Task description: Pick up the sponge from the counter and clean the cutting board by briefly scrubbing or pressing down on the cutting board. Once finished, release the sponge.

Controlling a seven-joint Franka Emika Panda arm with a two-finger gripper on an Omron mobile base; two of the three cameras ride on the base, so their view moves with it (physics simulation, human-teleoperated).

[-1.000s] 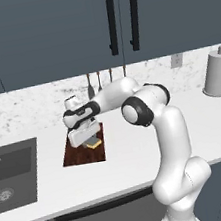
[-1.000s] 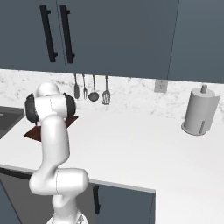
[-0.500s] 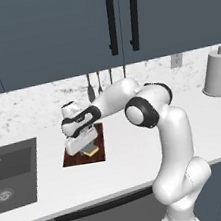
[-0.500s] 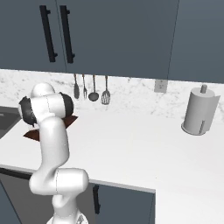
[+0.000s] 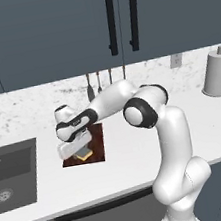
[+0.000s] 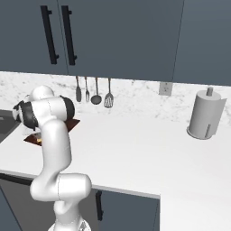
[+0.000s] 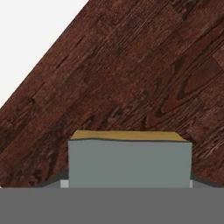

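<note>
White counter [image 5: 139, 153] bears cutting board [image 5: 97, 141], sponge [image 7: 129, 161] atop.

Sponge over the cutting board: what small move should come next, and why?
Probably press straight down to scrub. The sponge sits between the fingers of the gripper, directly over the cutting board, so the pick-up looks done. Whether it touches the wood is unclear.
</note>
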